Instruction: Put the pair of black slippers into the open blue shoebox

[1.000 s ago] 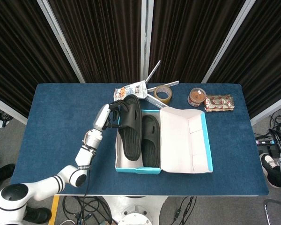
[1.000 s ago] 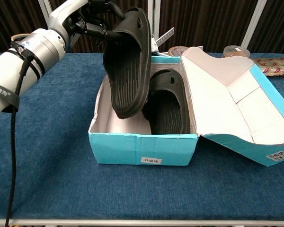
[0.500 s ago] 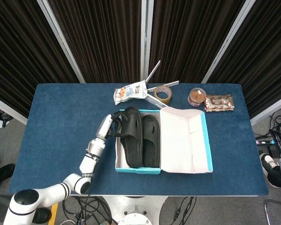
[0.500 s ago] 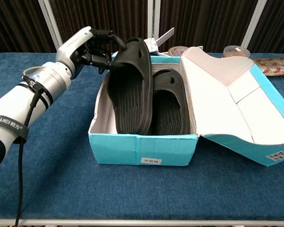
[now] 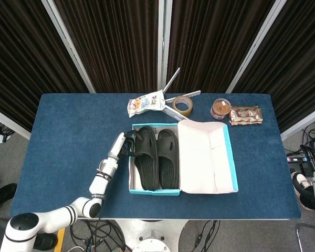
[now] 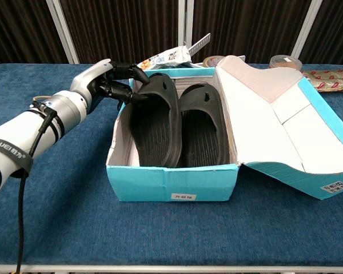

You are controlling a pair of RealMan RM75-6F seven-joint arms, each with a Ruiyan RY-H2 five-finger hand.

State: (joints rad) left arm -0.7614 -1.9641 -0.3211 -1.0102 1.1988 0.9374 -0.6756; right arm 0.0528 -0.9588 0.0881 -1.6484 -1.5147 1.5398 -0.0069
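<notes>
The open blue shoebox (image 5: pixel 147 191) (image 6: pixel 171 181) stands at the middle of the table, its lid (image 5: pixel 207 157) (image 6: pixel 274 108) folded out to the right. Both black slippers lie straps-up side by side in it. One slipper (image 5: pixel 168 157) (image 6: pixel 203 123) sits against the lid side. The other slipper (image 5: pixel 146 156) (image 6: pixel 153 123) lies along the box's left wall, its far end still slightly raised. My left hand (image 5: pixel 123 145) (image 6: pixel 110 80) reaches over that wall and grips the raised end with curled fingers (image 6: pixel 136 85). My right hand shows only at the right edge of the head view, beside the table.
Along the far table edge lie a snack bag (image 5: pixel 145 103), a metal bracket (image 5: pixel 170 84), a tape roll (image 5: pixel 182 104), a round tin (image 5: pixel 220 108) and a patterned packet (image 5: pixel 245 114). Blue cloth covers the table (image 5: pixel 68 131).
My left hand came down and toward me with the slipper. The slipper went from hanging steeply above the box to lying nearly flat inside it beside the other one.
</notes>
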